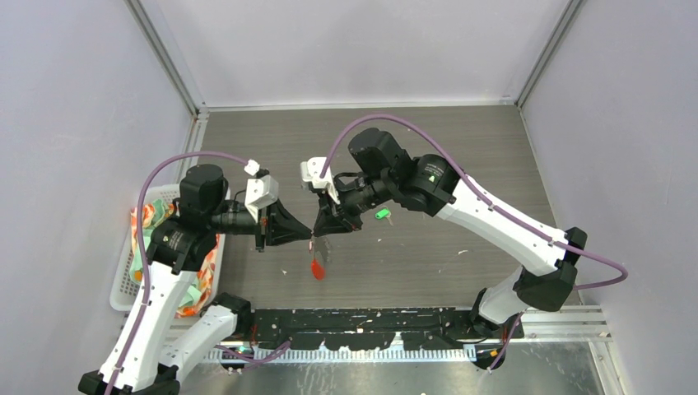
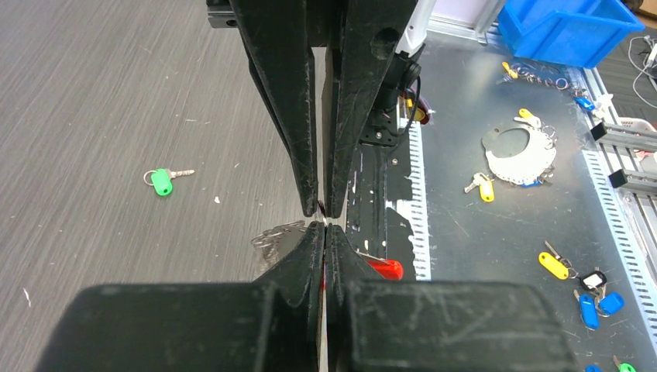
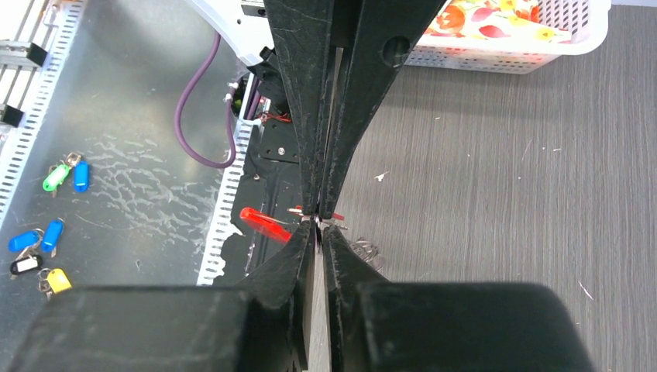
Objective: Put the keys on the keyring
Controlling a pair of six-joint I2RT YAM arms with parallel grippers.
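Silver keyring (image 2: 275, 234) hangs from clamped left gripper (image 2: 324, 229) (right gripper (image 3: 318, 225) unclear); left wrist, like right, shows green key (image 2: 160, 182).

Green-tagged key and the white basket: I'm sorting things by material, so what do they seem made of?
The green-tagged key: a bright, glossy green head, likely plastic, on a thin silvery blade and ring, likely metal. The white basket: matte white slotted walls, probably moulded plastic. The flowered bundle inside it looks like printed cloth.
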